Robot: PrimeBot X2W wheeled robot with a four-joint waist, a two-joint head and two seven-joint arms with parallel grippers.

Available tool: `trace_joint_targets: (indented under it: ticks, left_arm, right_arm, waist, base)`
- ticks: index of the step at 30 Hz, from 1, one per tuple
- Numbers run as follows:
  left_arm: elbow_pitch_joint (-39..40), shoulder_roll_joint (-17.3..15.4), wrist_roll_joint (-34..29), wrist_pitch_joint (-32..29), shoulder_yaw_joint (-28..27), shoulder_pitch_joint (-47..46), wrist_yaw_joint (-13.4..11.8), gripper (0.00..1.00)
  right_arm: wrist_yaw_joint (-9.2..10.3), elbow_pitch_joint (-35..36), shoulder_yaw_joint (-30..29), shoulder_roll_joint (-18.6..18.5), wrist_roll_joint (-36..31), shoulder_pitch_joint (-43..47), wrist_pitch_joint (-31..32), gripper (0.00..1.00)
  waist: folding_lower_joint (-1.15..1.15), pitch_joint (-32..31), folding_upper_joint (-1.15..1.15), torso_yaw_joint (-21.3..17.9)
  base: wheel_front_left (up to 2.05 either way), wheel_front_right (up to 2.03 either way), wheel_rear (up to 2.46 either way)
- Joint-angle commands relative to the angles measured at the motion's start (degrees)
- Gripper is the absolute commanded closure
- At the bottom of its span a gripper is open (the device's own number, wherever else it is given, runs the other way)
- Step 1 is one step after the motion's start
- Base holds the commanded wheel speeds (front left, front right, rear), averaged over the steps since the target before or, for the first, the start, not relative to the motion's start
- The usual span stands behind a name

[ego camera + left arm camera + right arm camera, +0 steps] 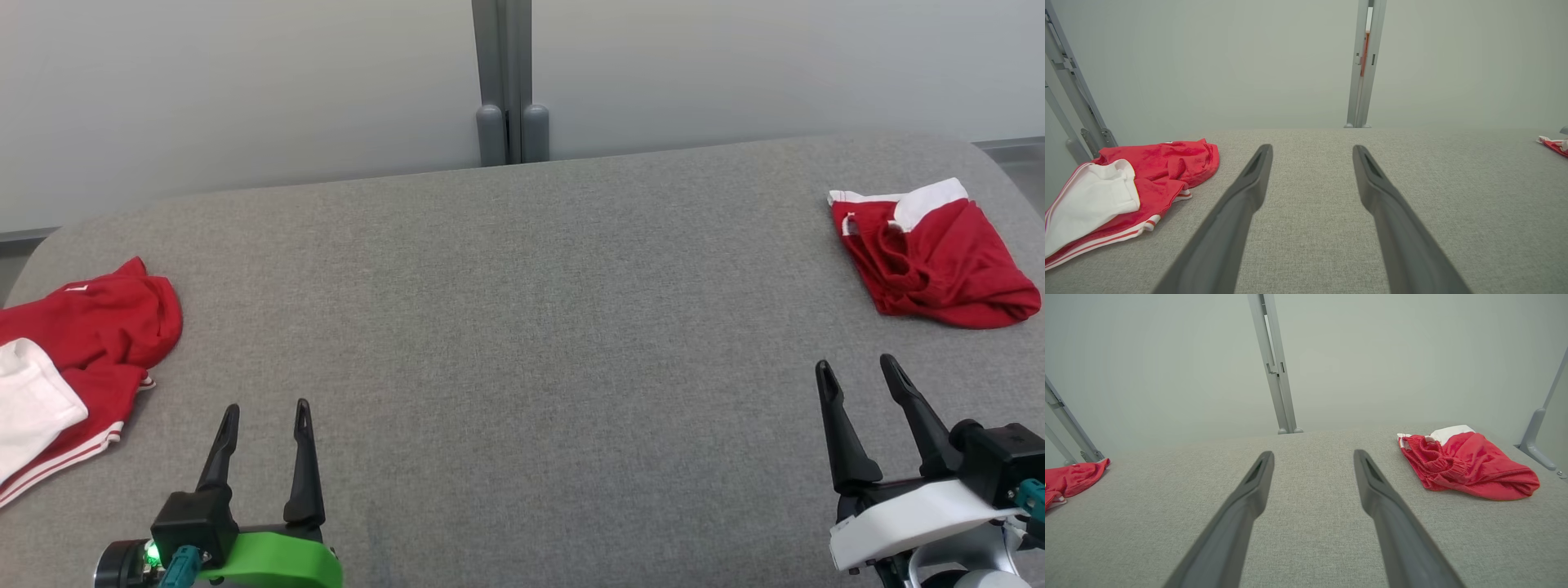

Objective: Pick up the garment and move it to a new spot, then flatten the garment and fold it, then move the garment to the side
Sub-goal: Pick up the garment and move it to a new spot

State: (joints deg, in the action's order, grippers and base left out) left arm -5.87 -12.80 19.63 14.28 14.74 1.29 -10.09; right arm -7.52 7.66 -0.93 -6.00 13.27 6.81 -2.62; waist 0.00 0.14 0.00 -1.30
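Nearest the camera, the left gripper (pixel 268 406) and right gripper (pixel 856 362) hovered at 7 and 5 o'clock over the grey padded table (pixel 522 327), each with its fingers spread wide and empty. The crumpled red-and-white garment (pixel 106 327) lay at 9 o'clock by the table's left edge, well apart from a neater red bundle (pixel 939 261) at 2 o'clock. It looked light, soft and limp, likely to sag when lifted. A pinch on the striped hem nearest the left gripper seemed the best hold.
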Motion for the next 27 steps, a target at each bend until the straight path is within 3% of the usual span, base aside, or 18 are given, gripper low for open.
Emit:
trace_joint_targets:
  ticks: [1, 16, 20, 27]
  left_arm:
    - [-0.18, -0.16, 0.49, 0.40, -0.21, 1.03, -0.10, 0.00]
    - [-0.72, -0.36, 0.60, 0.21, 0.51, -1.62, 0.32, 0.00]
    - [-0.58, -0.04, 0.57, 0.47, 0.09, -3.25, 0.49, 0.00]
    - [-1.40, 0.60, 0.18, 0.89, -1.42, -5.82, 0.25, 0.00]
  right_arm:
    - [0.06, 0.49, -0.09, 0.24, -0.27, 0.55, -0.14, 0.00]
    - [0.06, 0.91, -0.90, 0.94, -0.42, 1.18, -0.98, 0.00]
    - [0.05, 2.12, -0.73, 0.77, -0.80, 0.81, -0.58, 0.00]
    - [0.05, 4.67, -0.41, -0.60, -1.39, -1.29, 1.00, 0.00]
  waist:
    - [0.00, -0.16, 0.00, 0.01]
    - [0.00, 0.81, 0.00, 1.77]
    - [0.00, 2.27, 0.00, 5.29]
    - [0.00, 4.39, 0.00, 14.94]
  base:
    - [0.00, 0.00, 0.00]
    - [0.00, 0.00, 0.00]
    - [0.00, 0.00, 0.00]
    - [0.00, 0.00, 0.00]
